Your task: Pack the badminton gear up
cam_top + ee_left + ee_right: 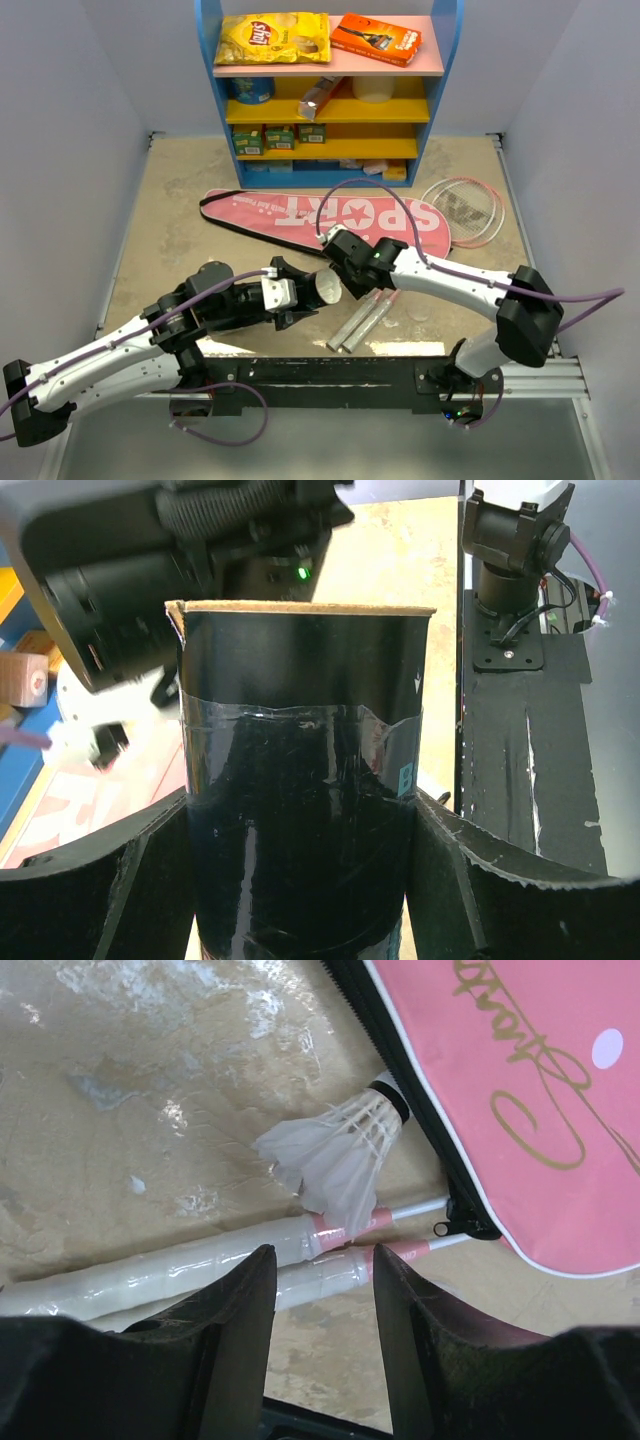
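Note:
My left gripper (288, 293) (300, 815) is shut on the black tube (318, 287) (300, 710), holding it off the table with its open end toward my right gripper (347, 268). My right gripper (320, 1255) is open and empty, just above the two white racket handles (200, 1265) (362, 320). The white shuttlecock (335, 1150) lies on the table just beyond its fingertips, touching the handles beside the zip of the pink SPORT bag (520, 1090) (330, 218). The racket heads (465, 210) stick out right of the bag.
A blue and yellow shelf (330, 110) stands at the back, with a yellow crisp packet (272, 38) and an orange box (376, 37) on top. The black arm mounting plate (330, 380) runs along the near edge. Grey walls close both sides.

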Available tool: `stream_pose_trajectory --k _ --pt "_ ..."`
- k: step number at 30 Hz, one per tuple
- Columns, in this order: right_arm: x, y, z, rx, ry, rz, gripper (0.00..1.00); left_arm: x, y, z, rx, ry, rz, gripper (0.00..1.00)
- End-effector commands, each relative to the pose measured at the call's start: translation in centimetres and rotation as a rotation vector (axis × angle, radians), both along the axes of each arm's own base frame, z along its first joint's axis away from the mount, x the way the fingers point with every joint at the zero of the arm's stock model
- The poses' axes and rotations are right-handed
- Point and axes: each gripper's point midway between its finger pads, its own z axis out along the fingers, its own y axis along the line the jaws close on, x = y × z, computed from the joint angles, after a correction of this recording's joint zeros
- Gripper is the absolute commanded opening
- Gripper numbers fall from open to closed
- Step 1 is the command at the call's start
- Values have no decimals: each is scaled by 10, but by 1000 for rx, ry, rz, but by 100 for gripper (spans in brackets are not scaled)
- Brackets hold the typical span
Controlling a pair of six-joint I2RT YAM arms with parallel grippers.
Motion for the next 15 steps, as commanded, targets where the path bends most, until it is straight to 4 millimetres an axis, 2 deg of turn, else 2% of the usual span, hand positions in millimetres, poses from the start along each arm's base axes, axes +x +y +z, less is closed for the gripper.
stream_pose_trajectory --k 1,15 --pt "10 10 2 -42 -58 47 46 -2 -4 23 -77 -34 -16 0" --pt "34 1 -18 -173 -159 -12 43 -2 -4 20 -69 -30 -21 0"
